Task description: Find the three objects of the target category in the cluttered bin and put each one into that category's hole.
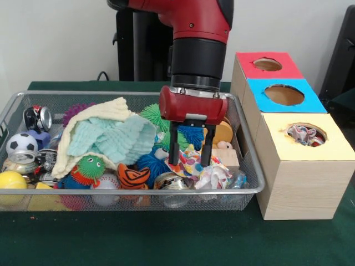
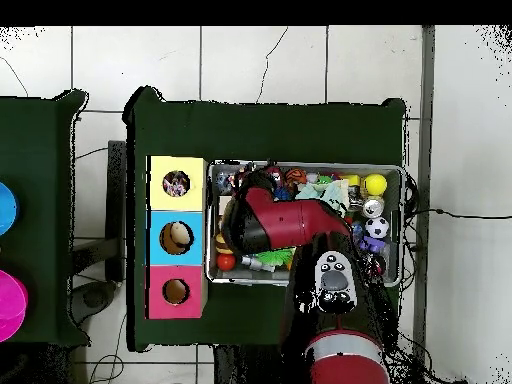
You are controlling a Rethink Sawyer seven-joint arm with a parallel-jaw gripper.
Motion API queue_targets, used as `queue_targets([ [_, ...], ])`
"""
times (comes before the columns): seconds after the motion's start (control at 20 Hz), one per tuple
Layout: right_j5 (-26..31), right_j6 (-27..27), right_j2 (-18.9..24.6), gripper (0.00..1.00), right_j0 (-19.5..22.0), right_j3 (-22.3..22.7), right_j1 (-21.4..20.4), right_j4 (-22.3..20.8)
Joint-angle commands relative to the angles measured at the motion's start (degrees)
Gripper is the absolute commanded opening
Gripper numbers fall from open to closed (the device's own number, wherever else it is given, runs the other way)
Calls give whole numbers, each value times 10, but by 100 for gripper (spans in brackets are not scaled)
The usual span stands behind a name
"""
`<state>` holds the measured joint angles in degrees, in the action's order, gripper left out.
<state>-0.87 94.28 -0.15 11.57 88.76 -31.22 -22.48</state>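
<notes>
The gripper (image 1: 189, 158) hung with its fingers spread, straddling a crumpled patterned cloth (image 1: 195, 164) at the box end of the wire bin (image 1: 247, 166), apparently lined up to pinch it. The yellow box (image 1: 302, 172) just beside the bin already held similar cloth in its hole, so that seemed the destination.

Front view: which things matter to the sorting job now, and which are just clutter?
Job, likely: end effector, patterned cloth beneath it, yellow box holding similar cloth, mesh bin.
Clutter: soccer ball, yellow ball, crushed can, green spiky toy.
</notes>
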Motion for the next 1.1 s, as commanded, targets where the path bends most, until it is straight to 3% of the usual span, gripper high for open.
queue_targets([
  [0.05, 31, 89, 35, 100, -1, 39, 31, 19],
  [0.25, 23, 111, -14, 100, -35, 37, 52, 35],
  [0.85, 30, 107, -45, 100, -50, 38, 83, 58],
  [1.1, 26, 118, -93, 100, -72, 27, 100, 75],
])
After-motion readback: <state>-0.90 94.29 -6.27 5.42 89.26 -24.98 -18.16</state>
